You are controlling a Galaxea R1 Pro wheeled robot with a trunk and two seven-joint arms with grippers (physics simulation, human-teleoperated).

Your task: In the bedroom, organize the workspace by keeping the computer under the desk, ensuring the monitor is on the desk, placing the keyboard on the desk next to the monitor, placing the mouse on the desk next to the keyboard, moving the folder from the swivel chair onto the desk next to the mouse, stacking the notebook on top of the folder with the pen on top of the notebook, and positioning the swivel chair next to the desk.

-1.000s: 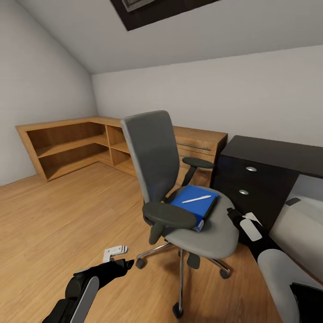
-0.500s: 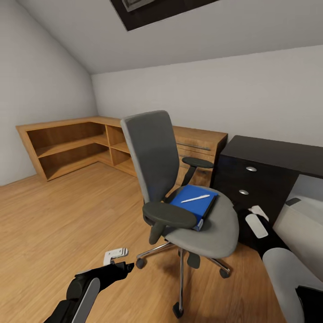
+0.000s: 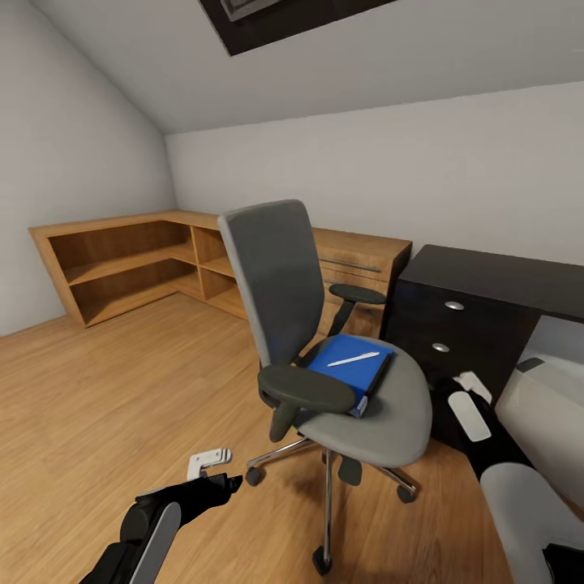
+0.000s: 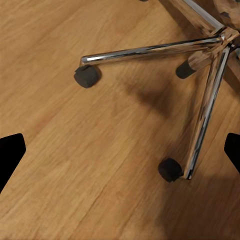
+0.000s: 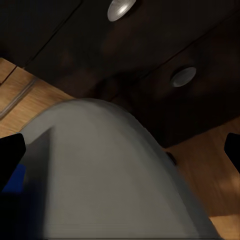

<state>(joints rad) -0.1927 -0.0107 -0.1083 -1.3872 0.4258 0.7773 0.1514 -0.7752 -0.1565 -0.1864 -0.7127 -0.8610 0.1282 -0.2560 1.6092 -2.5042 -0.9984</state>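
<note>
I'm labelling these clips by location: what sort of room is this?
Probably an attic room used as a home office: a sloped ceiling with a skylight, a grey swivel chair beside a black desk, and low wooden shelving on a plank floor.

I can read no text, label, brand, number or sign anywhere in these views; nothing legible stands on any surface near my grippers.
</note>
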